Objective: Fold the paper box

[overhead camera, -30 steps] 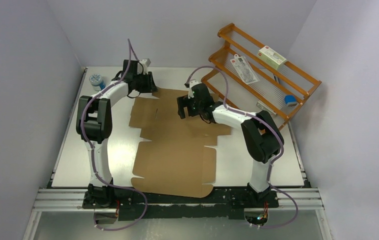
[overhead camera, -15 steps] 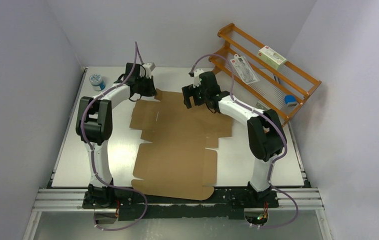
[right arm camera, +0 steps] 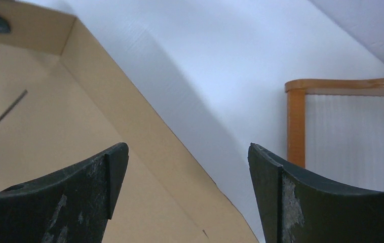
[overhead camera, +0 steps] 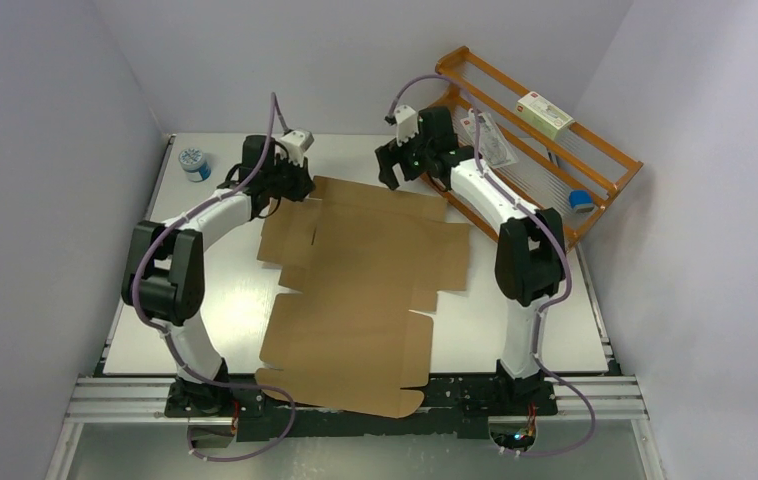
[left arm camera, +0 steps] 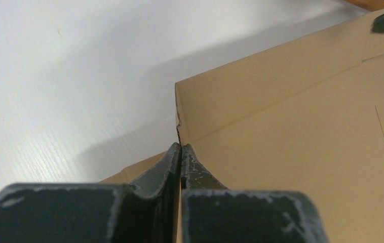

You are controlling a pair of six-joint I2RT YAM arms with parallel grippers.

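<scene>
The paper box (overhead camera: 365,280) is a large brown die-cut cardboard sheet lying open on the white table, its near end hanging over the front rail. Its far strip stands tilted up. My left gripper (overhead camera: 291,188) is at the sheet's far left corner. In the left wrist view its fingers (left arm camera: 180,146) are pressed together on the edge of that raised flap (left arm camera: 261,86). My right gripper (overhead camera: 395,170) hovers open over the far right part of the sheet. In the right wrist view the flap's edge (right arm camera: 144,126) runs below the spread right gripper (right arm camera: 187,152), which touches nothing.
An orange wooden rack (overhead camera: 525,150) leans at the back right, close to the right arm. It carries a white carton (overhead camera: 543,112), a flat packet (overhead camera: 490,138) and a blue item (overhead camera: 582,199). A small round blue-white container (overhead camera: 193,160) sits at the back left.
The left gripper has closed on the sheet's far left corner. The far strip now stands lifted and the sheet has slid nearer. The right gripper moved back toward the rack, still open.
</scene>
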